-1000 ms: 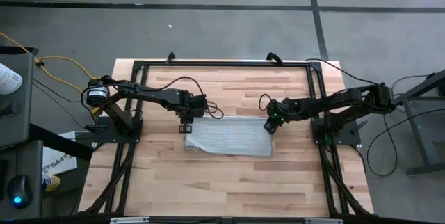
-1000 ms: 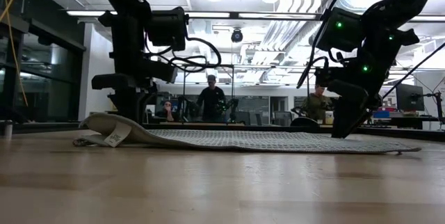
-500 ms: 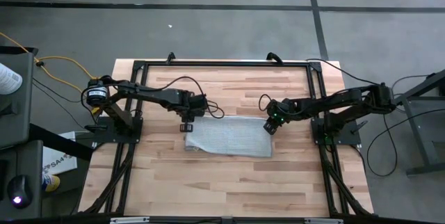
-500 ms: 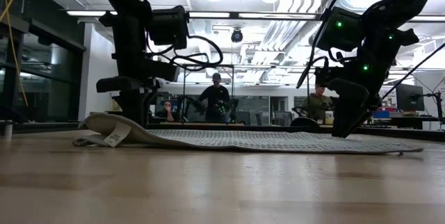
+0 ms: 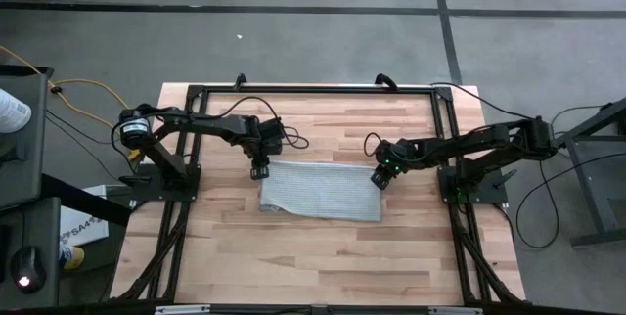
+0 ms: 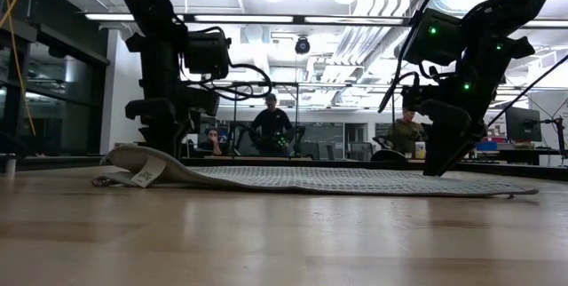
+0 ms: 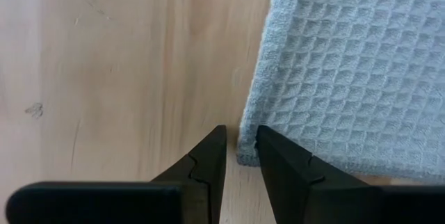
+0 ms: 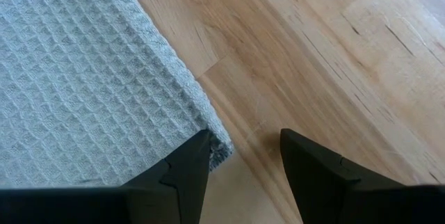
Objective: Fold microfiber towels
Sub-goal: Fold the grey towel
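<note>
The light grey-blue towel (image 5: 321,190) lies on the wooden table as a folded rectangle. In the low view its left end (image 6: 133,156) humps up a little, with a white tag (image 6: 146,176) at that edge. My left gripper (image 5: 258,170) is at the towel's far left corner (image 7: 247,156), its fingers a narrow gap apart (image 7: 241,147) with the corner between them. My right gripper (image 5: 380,178) is open (image 8: 243,151) at the towel's far right corner (image 8: 217,145). My right gripper points down at the towel's far right corner (image 8: 208,130). One finger (image 8: 184,168) stands over the corner's edge and the other (image 8: 309,165) stands over bare wood. I cannot tell whether the finger touches the cloth.
A black frame (image 5: 313,88) runs round the tabletop. Bare wood (image 5: 323,256) lies on the near side of the towel. People (image 6: 271,131) show in the room beyond the table's far edge.
My left gripper has come down a little at the towel's left end. The towel has stayed where it was.
</note>
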Available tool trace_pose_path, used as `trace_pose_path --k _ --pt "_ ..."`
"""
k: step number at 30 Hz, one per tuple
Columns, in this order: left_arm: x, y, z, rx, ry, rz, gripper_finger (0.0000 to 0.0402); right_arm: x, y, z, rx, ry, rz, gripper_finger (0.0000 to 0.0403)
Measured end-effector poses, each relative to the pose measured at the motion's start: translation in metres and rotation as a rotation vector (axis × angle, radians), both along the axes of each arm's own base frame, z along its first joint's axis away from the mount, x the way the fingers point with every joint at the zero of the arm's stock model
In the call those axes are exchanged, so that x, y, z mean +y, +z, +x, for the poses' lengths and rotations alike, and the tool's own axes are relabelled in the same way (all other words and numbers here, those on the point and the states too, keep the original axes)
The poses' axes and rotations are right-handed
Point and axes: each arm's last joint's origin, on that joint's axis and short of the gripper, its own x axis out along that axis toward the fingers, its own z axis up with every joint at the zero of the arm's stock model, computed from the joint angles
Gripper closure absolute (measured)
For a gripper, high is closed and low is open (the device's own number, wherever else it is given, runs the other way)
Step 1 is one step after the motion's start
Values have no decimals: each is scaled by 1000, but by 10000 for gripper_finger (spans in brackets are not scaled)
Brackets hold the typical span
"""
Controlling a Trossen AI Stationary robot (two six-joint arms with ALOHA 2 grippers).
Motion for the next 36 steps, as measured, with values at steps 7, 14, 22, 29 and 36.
trace_pose_path --k 7,14,22,29,36 --pt "-1 0 0 0 -14 -13 316 0 0 0 -4 3 5 233" --pt "-3 -1 0 -10 -21 -57 318 2 0 1 -17 22 52 234" --pt "-4 -1 0 -13 -5 -108 390 2 0 1 -17 27 70 275" --pt "-5 -1 0 -12 -3 -116 395 3 0 1 -14 38 75 368" --pt "-5 -1 0 -10 -1 -109 396 3 0 1 -14 63 68 397"
